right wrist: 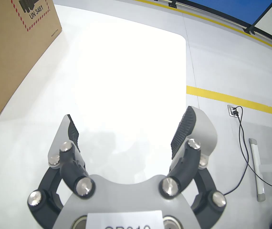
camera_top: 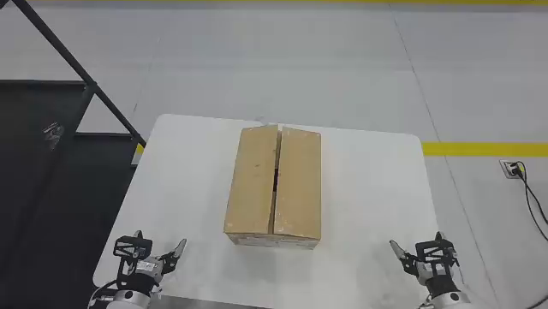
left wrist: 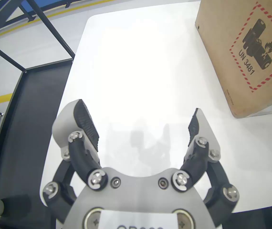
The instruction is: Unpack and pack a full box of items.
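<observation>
Cardboard box [camera_top: 274, 185], flaps down, sits at centre of white table [camera_top: 372, 181]. Left gripper [camera_top: 157, 249] and right gripper [camera_top: 423, 251] hover over near corners, pointing forward, jaws wide, holding nothing, well apart from box.

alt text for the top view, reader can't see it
A closed cardboard box stands centred on a white table, top flaps meeting along a centre seam. The left gripper and right gripper hang open at the near edge, clear of the box.
</observation>
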You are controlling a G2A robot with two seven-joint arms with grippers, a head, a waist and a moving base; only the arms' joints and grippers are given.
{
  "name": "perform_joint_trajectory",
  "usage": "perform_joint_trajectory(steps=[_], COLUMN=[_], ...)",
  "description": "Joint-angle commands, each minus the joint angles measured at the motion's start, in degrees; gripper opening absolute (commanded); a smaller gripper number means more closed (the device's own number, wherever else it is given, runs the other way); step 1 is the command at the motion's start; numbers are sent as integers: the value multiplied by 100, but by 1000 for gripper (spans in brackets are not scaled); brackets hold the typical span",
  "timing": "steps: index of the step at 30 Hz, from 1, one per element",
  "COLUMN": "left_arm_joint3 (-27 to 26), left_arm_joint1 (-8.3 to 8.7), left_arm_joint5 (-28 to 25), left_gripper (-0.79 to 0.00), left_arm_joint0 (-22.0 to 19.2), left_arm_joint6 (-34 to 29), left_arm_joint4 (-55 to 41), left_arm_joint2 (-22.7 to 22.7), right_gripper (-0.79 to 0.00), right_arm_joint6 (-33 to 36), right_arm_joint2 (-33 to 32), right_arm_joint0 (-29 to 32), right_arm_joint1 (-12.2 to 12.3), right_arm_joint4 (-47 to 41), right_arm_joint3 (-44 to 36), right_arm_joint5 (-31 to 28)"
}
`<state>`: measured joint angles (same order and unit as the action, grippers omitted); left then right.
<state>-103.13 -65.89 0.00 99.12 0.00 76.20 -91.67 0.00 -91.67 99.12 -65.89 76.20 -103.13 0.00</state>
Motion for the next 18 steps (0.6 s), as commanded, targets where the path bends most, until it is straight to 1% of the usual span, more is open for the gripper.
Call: perform_joint_trajectory(steps=[1,5,8,15,18], left_arm_joint3=[0,-22,28,326,379], left_arm_joint1=[0,1,-8,-48,-51], left_arm_joint5=[0,-52,-42,-198,-246], left_gripper=[0,0,0,0,0], left_arm_joint0=[0,-14,-62,-481,-663], left_arm_joint6=[0,40,314,686,974], left_arm_joint4=[0,12,60,-389,-228], left_arm_joint2=[0,5,-15,-17,-4], right_gripper=[0,0,0,0,0], right_arm_joint6=[0,0,-124,-215,-147], right_arm_joint2=[0,0,61,270,391], right_arm_joint0=[0,0,24,-41,-107], right_arm_joint1=[0,0,3,-28,-51], right_arm_joint4=[0,0,135,222,226], right_arm_joint3=[0,0,-137,-603,-845], right_arm_joint5=[0,0,-213,-301,-204])
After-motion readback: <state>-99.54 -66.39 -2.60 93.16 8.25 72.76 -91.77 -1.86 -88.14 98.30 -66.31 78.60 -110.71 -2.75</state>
